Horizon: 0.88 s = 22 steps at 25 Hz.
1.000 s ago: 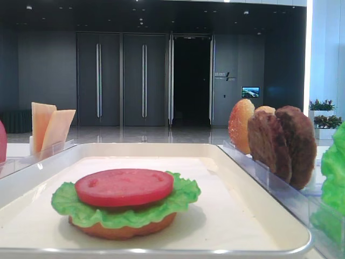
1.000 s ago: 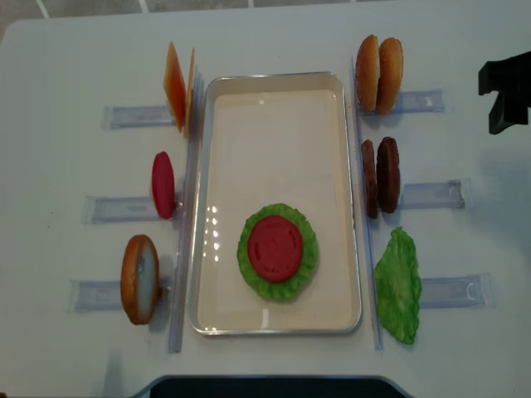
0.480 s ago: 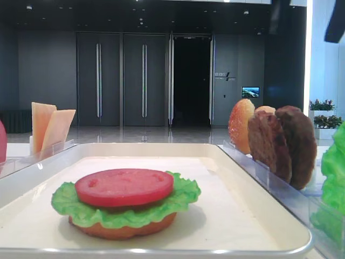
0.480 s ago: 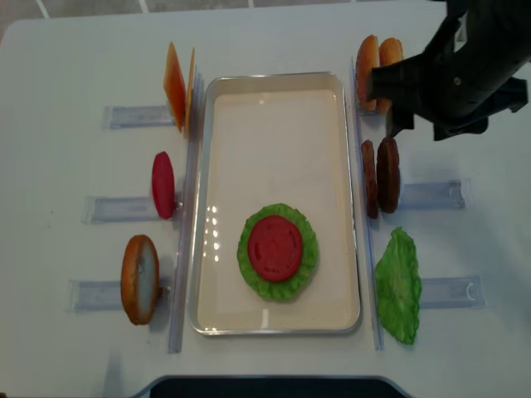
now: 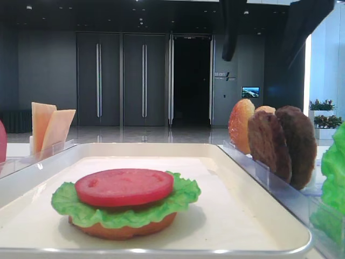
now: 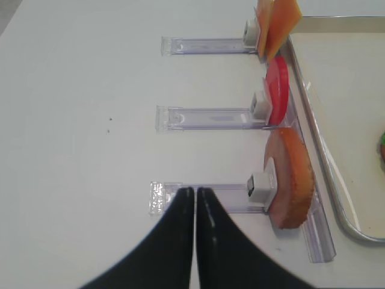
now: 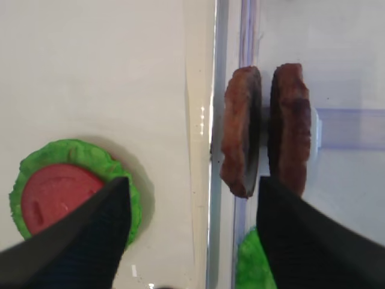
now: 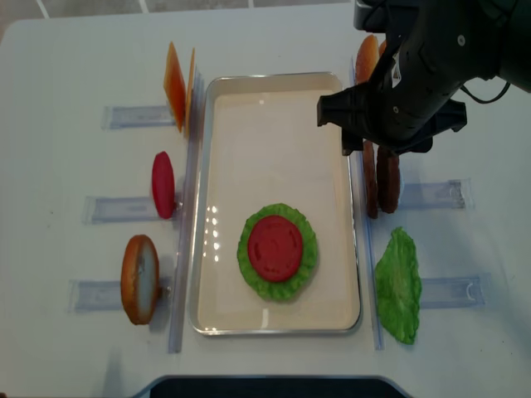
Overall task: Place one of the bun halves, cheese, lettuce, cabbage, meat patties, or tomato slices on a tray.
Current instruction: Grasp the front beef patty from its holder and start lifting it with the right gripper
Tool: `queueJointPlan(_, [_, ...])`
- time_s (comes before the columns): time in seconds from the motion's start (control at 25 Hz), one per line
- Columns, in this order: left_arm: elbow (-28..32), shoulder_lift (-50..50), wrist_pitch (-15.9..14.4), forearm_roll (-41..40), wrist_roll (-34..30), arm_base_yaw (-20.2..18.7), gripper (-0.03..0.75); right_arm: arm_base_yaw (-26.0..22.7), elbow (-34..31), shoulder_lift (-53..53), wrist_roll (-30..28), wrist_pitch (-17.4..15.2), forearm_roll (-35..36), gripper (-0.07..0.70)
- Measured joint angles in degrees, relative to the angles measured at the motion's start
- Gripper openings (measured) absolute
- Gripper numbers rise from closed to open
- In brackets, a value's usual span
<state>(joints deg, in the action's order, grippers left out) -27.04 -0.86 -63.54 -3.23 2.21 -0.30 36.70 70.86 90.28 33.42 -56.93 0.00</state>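
Two dark-brown meat patties [image 7: 292, 126] [image 8: 387, 181] stand on edge in a clear rack just right of the cream tray [image 8: 274, 77]. My right gripper [image 7: 192, 180] [image 8: 380, 148] hangs open above the tray's right rim, with the left patty [image 7: 240, 129] between its fingers and nothing held. On the tray lies a bun half [image 5: 124, 231] topped with lettuce [image 8: 309, 249] and a tomato slice [image 8: 276, 247]. My left gripper [image 6: 195, 190] is shut and empty over the table, left of a racked bun half [image 6: 292, 180].
Left racks hold cheese [image 8: 176, 83], a tomato slice [image 8: 163, 184] and a bun half [image 8: 139, 278]. On the right are bun halves [image 8: 366, 54] partly behind the arm and a lettuce leaf [image 8: 398, 286]. Clear rack rails [image 8: 440, 195] run outward from both tray sides.
The right arm has swung in from the right edge, past the buns, to over the patties and the tray's right rim. The left gripper has stayed shut and still.
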Motion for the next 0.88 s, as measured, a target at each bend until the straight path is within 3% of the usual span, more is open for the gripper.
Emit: queueJointPlan(0.88, [0.00,0.00,0.00,0.00,0.00,0.00,-0.001,0.00,0.00,8.48,-4.16,1.17,0.00,0.461])
